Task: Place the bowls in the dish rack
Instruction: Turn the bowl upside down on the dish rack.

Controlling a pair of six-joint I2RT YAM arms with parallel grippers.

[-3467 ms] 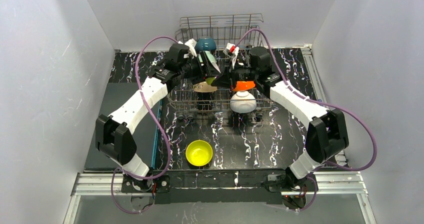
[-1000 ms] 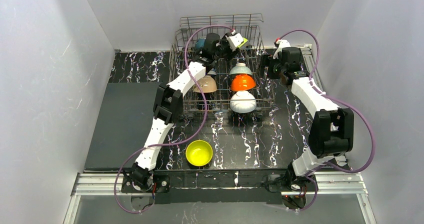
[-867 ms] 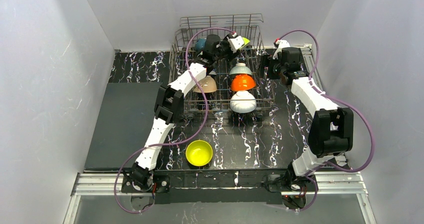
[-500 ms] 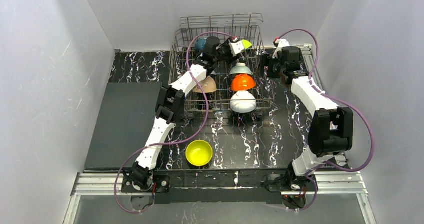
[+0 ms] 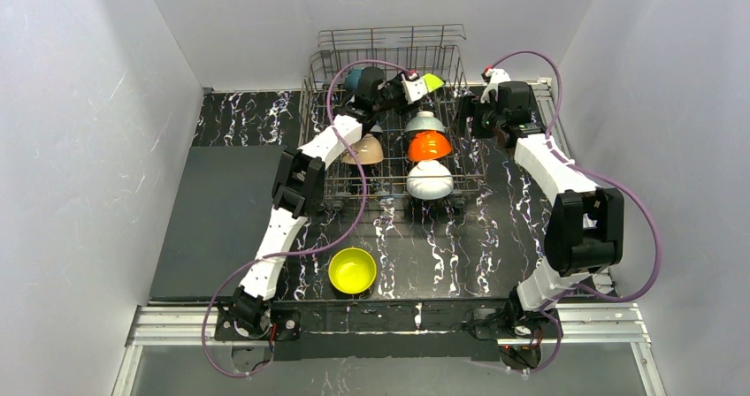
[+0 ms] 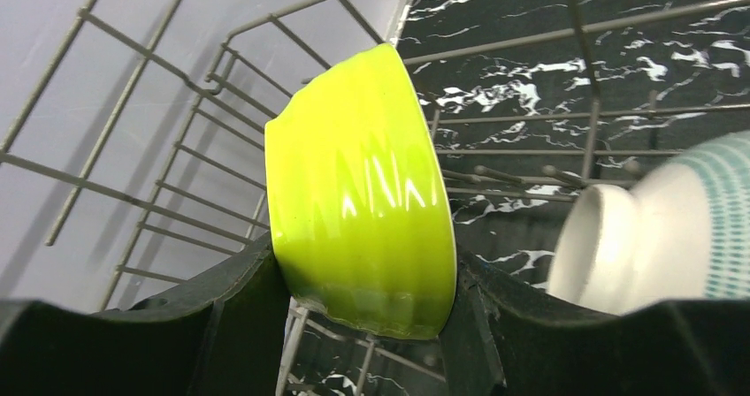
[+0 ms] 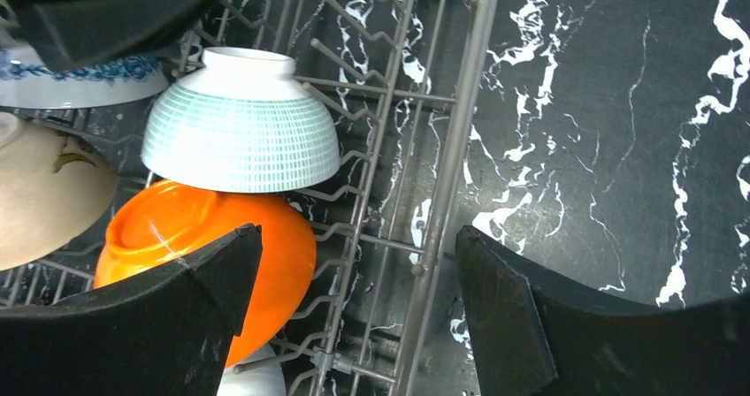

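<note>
My left gripper [image 5: 417,81] is shut on a yellow-green bowl [image 5: 433,79], held on edge over the back right corner of the dish rack [image 5: 389,35]. In the left wrist view the bowl [image 6: 363,184] sits between both fingers [image 6: 252,277], with rack wires [image 6: 133,201] behind it. A mint patterned bowl [image 5: 425,122], an orange bowl [image 5: 429,146] and a white bowl [image 5: 430,180] lie upside down in a row in the rack. A tan bowl [image 5: 363,151] and a teal-blue bowl [image 5: 355,78] are on its left side. My right gripper [image 7: 354,255] hangs open over the rack's right rail [image 7: 451,157].
A second yellow-green bowl [image 5: 352,270] stands upright on the marbled black table [image 5: 442,246] near the front. A dark grey mat [image 5: 217,210] covers the left side. A blue-patterned white bowl [image 7: 80,78] shows in the right wrist view. White walls enclose the table.
My left arm has stretched from the rack's middle to its back right, carrying the yellow-green bowl a little towards the front in the last second. My right gripper withdrew to the rack's right edge.
</note>
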